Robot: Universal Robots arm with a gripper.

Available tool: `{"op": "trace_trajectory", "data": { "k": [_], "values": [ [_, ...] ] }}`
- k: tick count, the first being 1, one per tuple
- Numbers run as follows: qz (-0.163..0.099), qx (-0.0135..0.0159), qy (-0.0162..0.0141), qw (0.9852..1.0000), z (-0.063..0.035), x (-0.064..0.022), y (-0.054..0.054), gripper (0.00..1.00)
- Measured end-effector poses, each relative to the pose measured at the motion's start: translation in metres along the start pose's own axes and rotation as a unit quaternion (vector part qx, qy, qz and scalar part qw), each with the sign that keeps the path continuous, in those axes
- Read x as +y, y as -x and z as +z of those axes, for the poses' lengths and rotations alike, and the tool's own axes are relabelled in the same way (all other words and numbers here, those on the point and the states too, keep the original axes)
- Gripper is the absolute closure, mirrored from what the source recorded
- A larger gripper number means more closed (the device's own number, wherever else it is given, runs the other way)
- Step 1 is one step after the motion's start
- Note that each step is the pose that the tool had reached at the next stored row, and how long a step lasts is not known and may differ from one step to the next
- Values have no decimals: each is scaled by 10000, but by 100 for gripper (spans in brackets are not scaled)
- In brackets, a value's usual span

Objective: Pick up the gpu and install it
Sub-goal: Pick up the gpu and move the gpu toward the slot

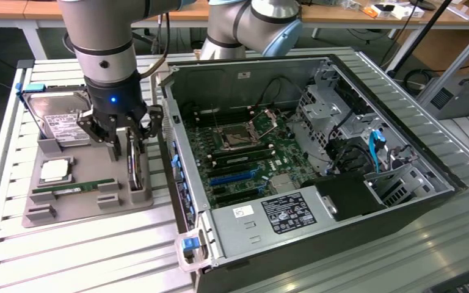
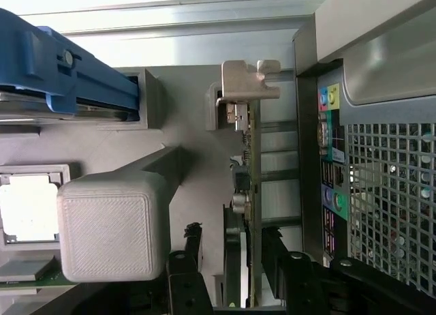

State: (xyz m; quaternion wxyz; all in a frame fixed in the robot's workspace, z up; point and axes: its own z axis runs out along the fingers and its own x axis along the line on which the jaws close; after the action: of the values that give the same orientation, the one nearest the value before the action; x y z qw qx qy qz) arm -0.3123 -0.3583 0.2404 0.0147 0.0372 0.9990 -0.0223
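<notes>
While seemingly ungripped, gpu [image 2: 246, 192] within hand [image 2: 231, 260]

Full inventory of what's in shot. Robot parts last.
gpu: 1, green and black, on edge in the holder's slots
hard drive: 1, silver, white label, holder's far end
square chip: 1, silver, holder pocket
RAM stick: 1, green, flat in holder near the chip
holder: 1, grey, exterior view's left
PC case: 1, grey and black, open, exterior view's right
motherboard: 1, green, inside case
table: 1, silver, slatted
arm: 1, grey, above holder
pincer: 1, black, open, straddling the gpu
</notes>
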Motion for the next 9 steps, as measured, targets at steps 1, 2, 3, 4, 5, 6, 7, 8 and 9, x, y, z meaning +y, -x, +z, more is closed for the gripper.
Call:
{"op": "trace_trajectory", "data": {
  "k": [1,2,3,4,5,6,7,8,9],
  "values": [
    [0,0,0,10000,0,0,0,52],
    [0,0,0,10000,0,0,0,54],
    [0,-1,0,10000,1,0,0,60],
    [0,-1,0,10000,0,0,0,66],
    [0,0,0,10000,0,0,0,66],
    [0,1,-1,10000,0,0,0,66],
    [0,1,0,10000,0,0,0,72],
    [0,0,0,10000,0,0,0,73],
    [0,0,0,10000,0,0,0,73]
  ]
}}
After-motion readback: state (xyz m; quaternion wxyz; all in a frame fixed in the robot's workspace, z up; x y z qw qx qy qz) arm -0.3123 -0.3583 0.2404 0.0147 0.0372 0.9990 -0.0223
